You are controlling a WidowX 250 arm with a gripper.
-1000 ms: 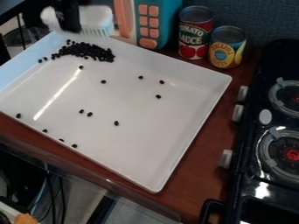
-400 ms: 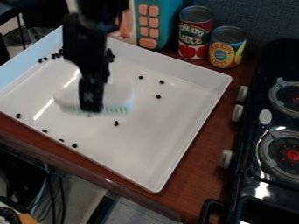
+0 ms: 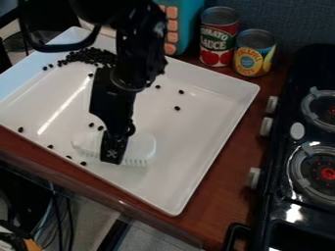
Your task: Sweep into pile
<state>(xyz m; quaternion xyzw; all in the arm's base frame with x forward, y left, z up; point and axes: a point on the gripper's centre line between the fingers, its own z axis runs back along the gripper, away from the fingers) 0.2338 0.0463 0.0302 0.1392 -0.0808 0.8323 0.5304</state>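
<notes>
Black gripper (image 3: 113,153) over white tray (image 3: 180,164); jaws clamped on white scrub brush (image 3: 142,146), bristles down; black beans (image 3: 86,55) heaped near tray's far corner; loose ones scattered across tray, several along near edge.

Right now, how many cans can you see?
2. The red can stands beyond the far edge of the tray. The yellow and blue can is just right of it, toward the stove. The arm might hide more.
</notes>
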